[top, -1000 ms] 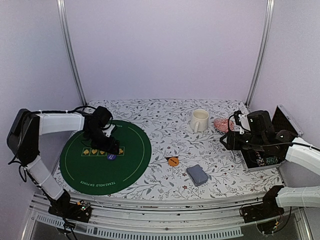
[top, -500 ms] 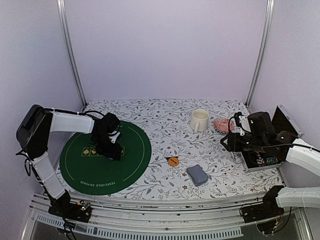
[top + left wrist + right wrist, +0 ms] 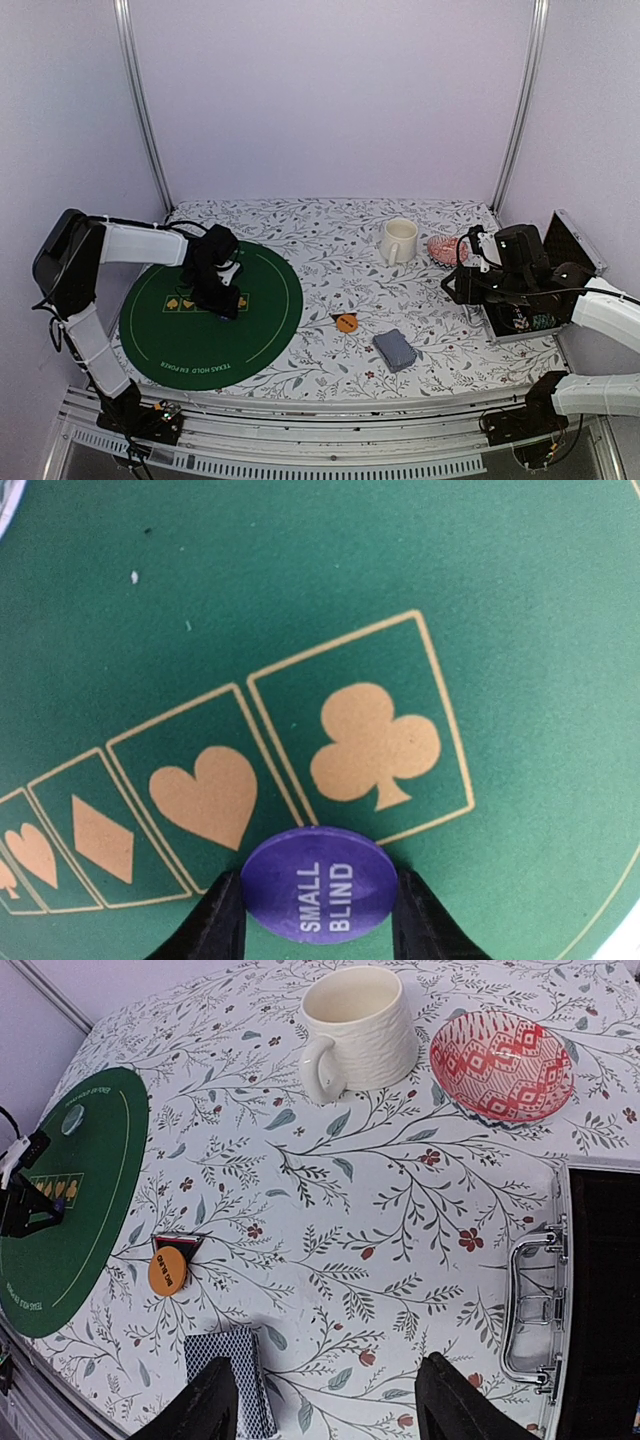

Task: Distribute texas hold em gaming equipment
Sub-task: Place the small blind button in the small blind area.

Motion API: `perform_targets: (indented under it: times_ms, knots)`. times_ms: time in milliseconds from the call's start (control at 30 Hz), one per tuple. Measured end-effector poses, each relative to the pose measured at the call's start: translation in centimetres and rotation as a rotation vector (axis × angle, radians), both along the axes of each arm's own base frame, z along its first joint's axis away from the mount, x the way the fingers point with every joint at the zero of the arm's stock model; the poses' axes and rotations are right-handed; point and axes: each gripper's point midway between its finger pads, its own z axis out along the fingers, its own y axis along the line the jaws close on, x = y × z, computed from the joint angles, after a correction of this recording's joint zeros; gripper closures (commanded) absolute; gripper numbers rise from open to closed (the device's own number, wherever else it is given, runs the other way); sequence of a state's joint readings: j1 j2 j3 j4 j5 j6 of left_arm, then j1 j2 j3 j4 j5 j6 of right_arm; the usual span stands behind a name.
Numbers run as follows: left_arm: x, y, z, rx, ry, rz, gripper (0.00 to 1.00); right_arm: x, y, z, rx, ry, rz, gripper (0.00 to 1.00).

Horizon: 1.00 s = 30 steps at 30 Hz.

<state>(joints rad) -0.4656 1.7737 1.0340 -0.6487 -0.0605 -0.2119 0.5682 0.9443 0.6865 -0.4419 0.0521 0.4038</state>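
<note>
My left gripper (image 3: 223,307) is shut on a purple disc marked SMALL BLIND (image 3: 320,885). It holds the disc low over the green round mat (image 3: 170,345), at the near edge of the club box (image 3: 375,745). My right gripper (image 3: 325,1385) is open and empty above the floral table. Just beyond its left finger lies the deck of grey-blue-backed cards (image 3: 228,1380), also in the top view (image 3: 395,350). The orange disc button (image 3: 167,1271) rests against the black-and-red triangular marker (image 3: 178,1243). A clear disc (image 3: 72,1119) lies on the mat's far part. Striped chips show in the open case.
A cream mug (image 3: 398,240) and a red-patterned dish (image 3: 443,248) stand at the back right. An open black case (image 3: 600,1290) with a metal handle lies at the right edge, under my right arm.
My left arm has swung in over the purple disc on the mat by the club box; in the last half second it came down and its gripper closed on the disc. The right arm stayed put.
</note>
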Motion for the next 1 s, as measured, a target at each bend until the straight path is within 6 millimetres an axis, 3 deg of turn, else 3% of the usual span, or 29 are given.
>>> perform_targets:
  times_ms: [233,1000]
  knots:
    - [0.7,1.7,0.2,-0.016,0.001,0.054,0.60,0.0,-0.1,0.0,-0.004,-0.002,-0.003,0.37]
    - [2.7,19.2,0.8,0.045,-0.041,0.486,0.61,-0.5,-0.8,0.0,-0.008,-0.022,-0.018,0.36]
